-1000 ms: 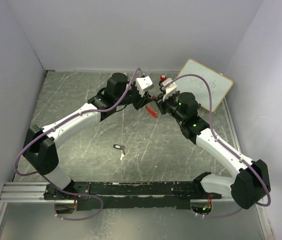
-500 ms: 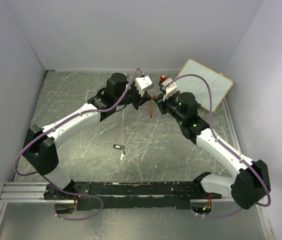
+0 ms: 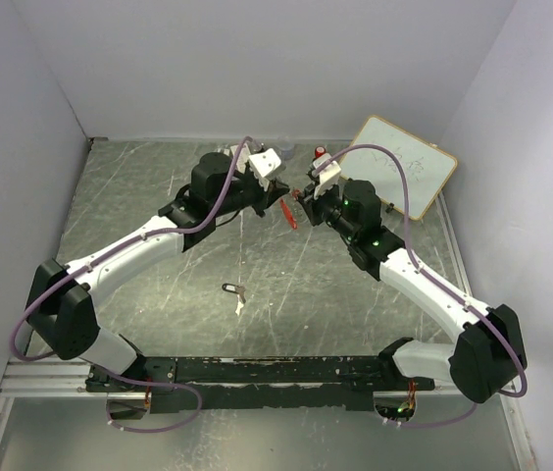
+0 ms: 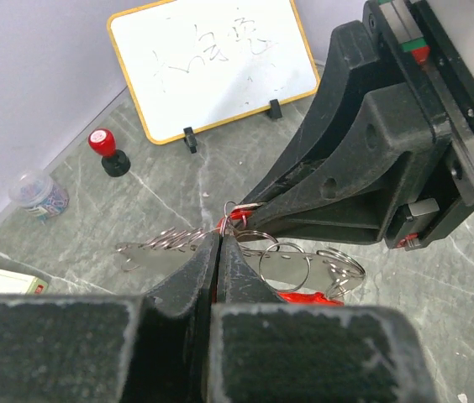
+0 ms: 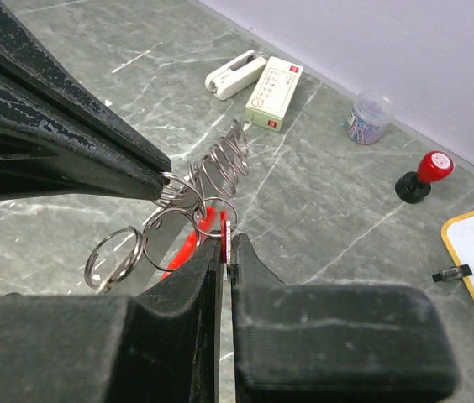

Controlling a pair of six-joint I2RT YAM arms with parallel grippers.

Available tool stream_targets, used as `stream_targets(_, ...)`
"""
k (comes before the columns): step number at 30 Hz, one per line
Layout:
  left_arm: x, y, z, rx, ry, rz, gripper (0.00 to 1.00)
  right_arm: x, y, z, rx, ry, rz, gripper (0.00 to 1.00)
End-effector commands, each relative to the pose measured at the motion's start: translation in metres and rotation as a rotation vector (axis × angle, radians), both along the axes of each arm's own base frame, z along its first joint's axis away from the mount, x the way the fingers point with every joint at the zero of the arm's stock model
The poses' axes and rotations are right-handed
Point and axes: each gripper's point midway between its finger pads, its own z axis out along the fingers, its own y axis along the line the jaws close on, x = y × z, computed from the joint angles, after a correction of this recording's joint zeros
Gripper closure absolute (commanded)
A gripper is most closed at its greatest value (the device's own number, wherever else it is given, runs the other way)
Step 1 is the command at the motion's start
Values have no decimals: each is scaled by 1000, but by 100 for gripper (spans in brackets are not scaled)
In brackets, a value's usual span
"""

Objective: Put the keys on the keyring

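We are threading: the left gripper (image 4: 218,241) clamps a keyring (image 4: 302,297) loop while the right gripper (image 5: 225,241) pinches what looks like the red key (image 4: 236,217), so next we judge a fine twist, with the black key (image 3: 234,290) waiting on the table (image 3: 159,177).

The left gripper (image 4: 218,242), partly open a second ago, now clamps the keyring (image 3: 286,212). The left arm now sits farther left of the stamp (image 3: 321,153). The right gripper (image 5: 227,243) and the keyring's red piece also sit slightly farther left of it.
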Motion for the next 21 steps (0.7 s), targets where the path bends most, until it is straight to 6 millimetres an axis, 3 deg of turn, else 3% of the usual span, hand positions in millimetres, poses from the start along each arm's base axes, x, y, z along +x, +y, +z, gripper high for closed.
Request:
stream_targets(1, 3, 6, 45, -117, -89, 17, 93, 5, -10, 8, 0, -13, -46, 100)
stream_targets(9, 14, 12, 23, -60, -36, 76, 91, 6, -21, 33, 19, -77, -100, 100)
stream_targets(14, 18, 20, 9, -24, -16, 122, 55, 6, -25, 50, 21, -119, -112, 100)
stream_targets(21, 22, 26, 12, -15, -36, 147, 50, 9, -21, 53, -14, -115, -88, 100)
